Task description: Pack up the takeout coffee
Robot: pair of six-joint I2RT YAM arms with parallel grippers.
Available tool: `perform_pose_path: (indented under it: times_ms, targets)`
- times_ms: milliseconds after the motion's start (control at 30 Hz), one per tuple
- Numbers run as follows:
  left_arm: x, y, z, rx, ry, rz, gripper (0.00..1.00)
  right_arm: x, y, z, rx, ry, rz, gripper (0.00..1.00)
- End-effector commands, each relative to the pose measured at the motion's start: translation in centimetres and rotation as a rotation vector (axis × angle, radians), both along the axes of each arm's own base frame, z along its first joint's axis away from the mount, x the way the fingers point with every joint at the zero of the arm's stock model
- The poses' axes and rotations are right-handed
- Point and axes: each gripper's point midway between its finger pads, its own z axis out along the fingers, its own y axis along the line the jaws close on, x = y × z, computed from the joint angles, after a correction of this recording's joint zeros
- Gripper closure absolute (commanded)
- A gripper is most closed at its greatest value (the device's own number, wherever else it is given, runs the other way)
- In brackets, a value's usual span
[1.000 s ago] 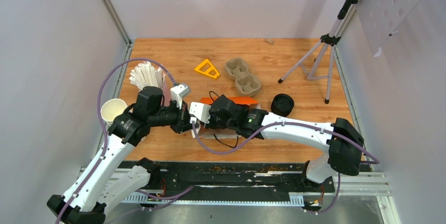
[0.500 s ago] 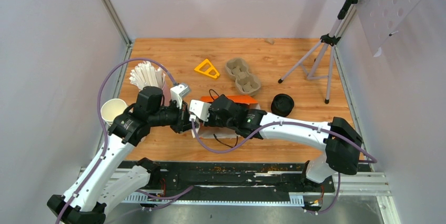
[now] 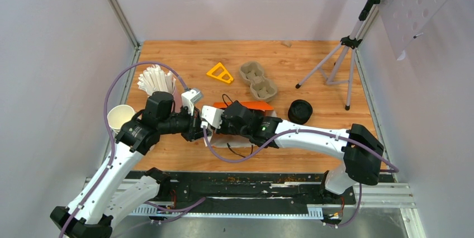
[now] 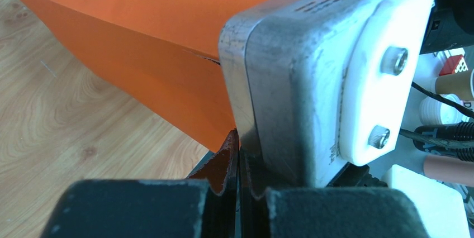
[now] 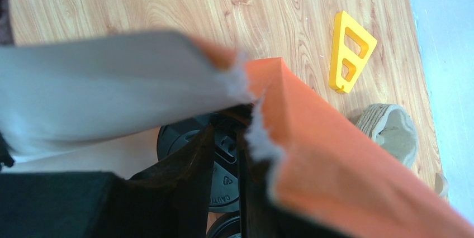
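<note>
Coffee: black round lids (image 5: 219, 177) with raised lettering; the cups beneath are hidden.
Place: deep inside the orange paper bag (image 5: 335, 160).
Facing: lids turned toward the bag's mouth, cup axis running along its depth.
My left fingers (image 4: 225, 166): pinched closed on the bag's edge.
My right fingers (image 5: 193, 157): part open beside its torn rim.

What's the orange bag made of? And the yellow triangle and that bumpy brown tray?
The orange bag looks like matte paper: its torn edge is white and fuzzy, and it holds sharp creases. The yellow triangle with holes seems hard plastic, smooth with clean edges. The bumpy grey-brown cup tray is probably moulded paper pulp, dull and rough like an egg carton.
</note>
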Motion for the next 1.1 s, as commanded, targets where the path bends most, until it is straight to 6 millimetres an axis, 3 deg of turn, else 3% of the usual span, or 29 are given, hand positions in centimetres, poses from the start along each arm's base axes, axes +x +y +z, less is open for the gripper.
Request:
perform_pose_path:
  times_ms: [0, 467, 700, 967, 1067]
  targets:
    - [-0.2, -0.6, 0.4, -0.030, 0.003, -0.029, 0.96, 0.3, 0.1, -1.0, -0.001, 0.004, -0.017, 0.78]
    - [1.0, -0.5, 1.4, -0.025, 0.010, 0.049, 0.90, -0.3, -1.1, 1.6, 0.001, 0.014, -0.023, 0.67]
    - [1.0, -0.5, 1.7, -0.030, 0.022, 0.057, 0.90, -0.1, -1.6, 3.3, 0.021, 0.005, -0.041, 0.67]
    - [1.0, -0.5, 1.8, -0.027, 0.032, 0.066, 0.90, -0.3, -1.9, 3.4, 0.034, 0.026, -0.049, 0.67]
    - [1.2, -0.5, 2.0, -0.028, 0.037, 0.074, 0.89, -0.3, -2.0, 4.4, 0.051, 0.024, -0.060, 0.67]
